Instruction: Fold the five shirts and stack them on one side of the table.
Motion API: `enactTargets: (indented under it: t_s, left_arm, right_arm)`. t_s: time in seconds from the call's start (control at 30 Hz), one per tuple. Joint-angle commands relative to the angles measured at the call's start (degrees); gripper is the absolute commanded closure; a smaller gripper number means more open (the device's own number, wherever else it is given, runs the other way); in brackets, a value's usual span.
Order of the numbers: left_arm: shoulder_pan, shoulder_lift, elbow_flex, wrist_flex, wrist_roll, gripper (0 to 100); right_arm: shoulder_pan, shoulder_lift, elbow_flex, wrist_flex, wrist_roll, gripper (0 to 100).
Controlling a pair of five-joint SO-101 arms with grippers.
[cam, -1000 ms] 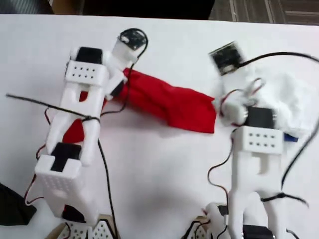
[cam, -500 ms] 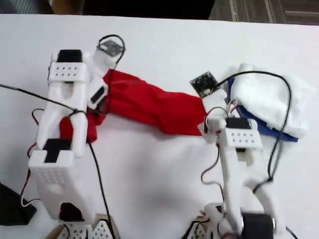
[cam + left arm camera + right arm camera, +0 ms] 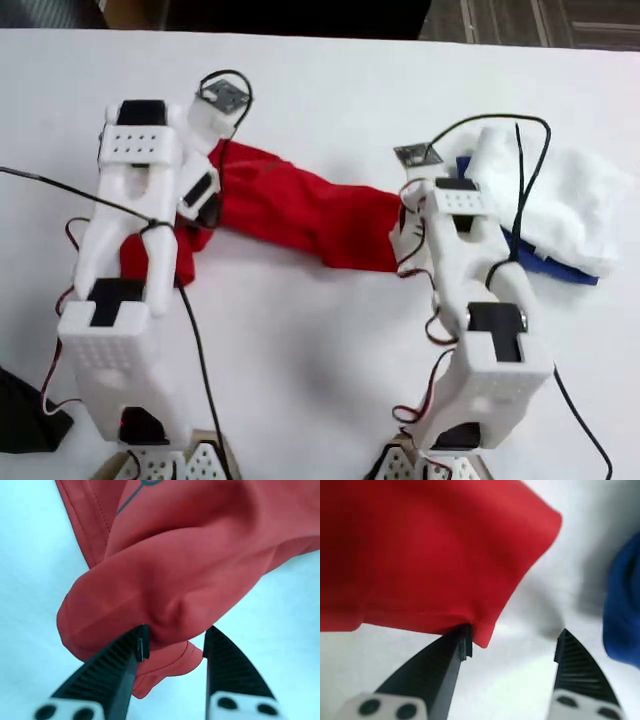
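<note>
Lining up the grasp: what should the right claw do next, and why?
Probably nudge the right claw toward the red shirt corner, then close: its jaws stand open, the hem touches just one jaw, and bare table lies between them.

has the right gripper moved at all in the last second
Yes. In the high view the right gripper has shifted away from the white folded shirt to the loose end of the red cotton shirt, jaws open.

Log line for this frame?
left gripper: open at red shirt | right gripper: open at its corner | white shirt over blue shirt: stacked
</note>
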Motion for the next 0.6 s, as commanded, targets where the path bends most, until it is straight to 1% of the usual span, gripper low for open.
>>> enactTargets:
  t_s: [0.0, 0.13, 0.27, 0.4, 0.57]
  left_arm:
    - [-0.26, -0.35, 0.13, -0.53, -0.53, 80]
    - [-0.26, -0.35, 0.13, -1.58, -0.53, 80]
    - [-0.26, -0.35, 0.22, -2.29, -0.44, 80]
    - [-0.26, -0.35, 0.22, -2.55, -0.35, 80]
    - [-0.26, -0.35, 0.22, -2.37, -0.35, 80]
  right_arm:
    - [-0.92, 0.66, -5.80, 4.44, -1.85, 73.3]
    - [-1.01, 0.57, -11.87, 10.95, -1.49, 73.4]
    - [-1.80, 0.57, -14.77, 14.02, -1.32, 73.5]
    - [-4.35, 1.36, -14.51, 13.41, -1.49, 77.3]
    - [-8.13, 4.26, -12.92, 10.86, -2.29, 77.6]
